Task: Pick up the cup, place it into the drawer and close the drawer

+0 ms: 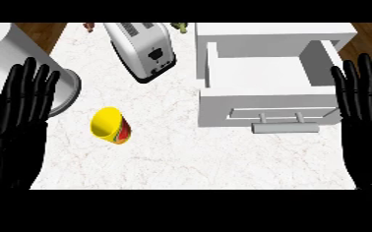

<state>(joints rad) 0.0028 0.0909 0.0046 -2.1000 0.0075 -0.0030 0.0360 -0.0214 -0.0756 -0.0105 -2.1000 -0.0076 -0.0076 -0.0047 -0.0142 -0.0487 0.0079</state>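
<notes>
A yellow cup (pixel 110 126) with a red band stands upright on the white marble counter, left of centre, its open mouth facing up. The white drawer (pixel 256 73) stands pulled open at the right, its inside bare, a grey bar handle (pixel 285 124) on its front. My left hand (pixel 23 109) rests open at the left edge, fingers up, apart from the cup. My right hand (pixel 356 109) rests open at the right edge, fingers up, beside the drawer's front corner.
A silver toaster (pixel 141 49) lies at an angle at the back centre. A round grey pot (pixel 62 91) sits at the left, partly behind my left hand. Small items (pixel 180 26) show at the back edge.
</notes>
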